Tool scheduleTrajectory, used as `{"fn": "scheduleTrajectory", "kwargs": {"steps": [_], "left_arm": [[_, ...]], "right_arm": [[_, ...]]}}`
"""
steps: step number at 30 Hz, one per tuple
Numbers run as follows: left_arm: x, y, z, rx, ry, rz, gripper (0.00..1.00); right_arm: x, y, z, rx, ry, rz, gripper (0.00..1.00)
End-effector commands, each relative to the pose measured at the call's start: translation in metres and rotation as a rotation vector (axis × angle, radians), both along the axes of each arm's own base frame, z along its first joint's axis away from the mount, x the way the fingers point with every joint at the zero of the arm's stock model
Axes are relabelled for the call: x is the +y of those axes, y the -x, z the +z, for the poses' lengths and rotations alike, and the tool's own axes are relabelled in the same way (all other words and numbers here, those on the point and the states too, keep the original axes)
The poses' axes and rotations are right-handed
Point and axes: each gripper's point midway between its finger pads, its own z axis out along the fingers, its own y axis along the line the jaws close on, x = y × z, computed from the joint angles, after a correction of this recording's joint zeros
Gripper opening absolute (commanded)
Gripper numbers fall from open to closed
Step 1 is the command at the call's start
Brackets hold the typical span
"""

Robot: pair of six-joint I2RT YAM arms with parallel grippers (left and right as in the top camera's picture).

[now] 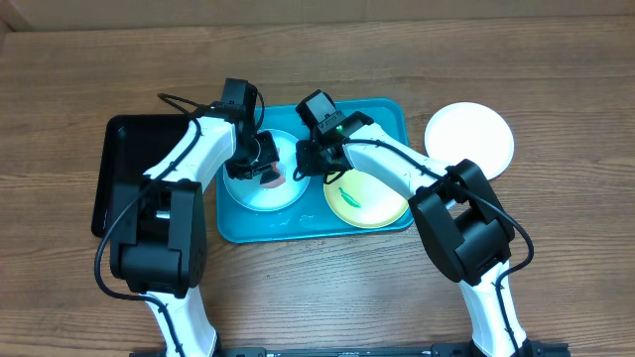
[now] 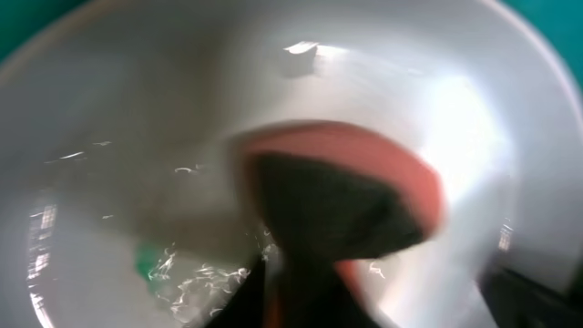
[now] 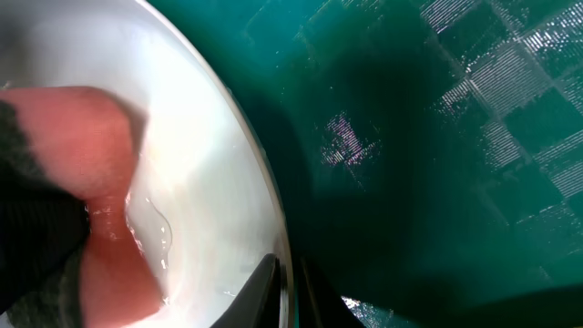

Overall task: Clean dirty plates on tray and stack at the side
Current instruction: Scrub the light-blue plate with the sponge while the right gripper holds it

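The turquoise tray [image 1: 382,111] holds a pale blue plate [image 1: 260,195] on its left and a yellow-green plate [image 1: 372,203] with a green smear on its right. A white plate [image 1: 469,137] lies on the table to the tray's right. My left gripper [image 1: 266,171] holds a pink sponge with a dark scouring side [image 2: 337,196], pressed on the blue plate [image 2: 118,118]; a teal smear [image 2: 146,261] shows beside it. My right gripper [image 3: 290,290] is shut on the blue plate's rim [image 3: 246,155], one finger inside, one outside. The sponge [image 3: 86,155] also shows there.
A smaller black tray [image 1: 129,169] lies left of the turquoise tray. The two arms meet close together over the blue plate. Bare wooden table [image 1: 556,248] surrounds the trays.
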Motion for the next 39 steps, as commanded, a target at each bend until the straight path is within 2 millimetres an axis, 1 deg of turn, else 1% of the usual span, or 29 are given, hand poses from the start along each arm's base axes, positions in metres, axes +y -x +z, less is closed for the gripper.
{"fn": "scheduleTrajectory", "kwargs": {"steps": [1, 4, 9, 12, 15, 18, 21, 23, 24, 26, 29, 31, 33, 39], "left_arm": [[0.030, -0.004, -0.005, 0.004, -0.095, 0.056, 0.26], [0.027, -0.010, 0.008, 0.003, -0.047, 0.063, 0.25], [0.009, -0.029, 0.038, -0.033, 0.085, 0.053, 0.24], [0.001, -0.034, 0.045, -0.049, 0.135, 0.043, 0.24], [0.002, -0.030, 0.042, -0.034, 0.127, 0.044, 0.24], [0.002, -0.020, 0.035, 0.000, 0.109, 0.043, 0.24], [0.010, -0.010, 0.025, 0.035, 0.059, 0.048, 0.23], [0.013, -0.006, 0.021, 0.047, 0.042, 0.051, 0.23], [0.013, -0.005, 0.020, 0.048, 0.042, 0.051, 0.21], [0.011, -0.005, 0.018, 0.046, 0.049, 0.049, 0.18], [0.009, -0.006, 0.017, 0.037, 0.064, 0.047, 0.17], [0.003, -0.006, 0.015, 0.034, 0.092, 0.041, 0.18], [-0.002, -0.005, 0.013, 0.036, 0.114, 0.032, 0.22], [-0.007, -0.002, 0.010, 0.041, 0.109, 0.018, 0.23]], "right_arm": [[-0.014, 0.009, -0.023, 0.032, 0.075, -0.009, 0.10], [-0.014, 0.009, -0.023, 0.032, 0.076, -0.009, 0.10], [-0.014, 0.009, -0.022, 0.030, 0.074, -0.009, 0.10], [-0.014, 0.008, -0.022, 0.029, 0.073, -0.009, 0.10], [-0.014, 0.008, -0.022, 0.029, 0.074, -0.009, 0.10], [-0.014, 0.008, -0.022, 0.029, 0.073, -0.009, 0.10], [-0.014, 0.008, -0.022, 0.029, 0.073, -0.009, 0.10], [-0.014, 0.008, -0.022, 0.029, 0.073, -0.009, 0.10], [-0.013, 0.008, -0.022, 0.028, 0.073, -0.009, 0.10], [-0.013, 0.007, -0.022, 0.026, 0.071, -0.009, 0.10], [-0.013, 0.007, -0.022, 0.025, 0.071, -0.009, 0.10], [-0.013, 0.007, -0.022, 0.025, 0.071, -0.009, 0.10], [-0.013, 0.007, -0.022, 0.025, 0.071, -0.009, 0.10], [-0.013, 0.007, -0.022, 0.026, 0.071, -0.009, 0.10]]}}
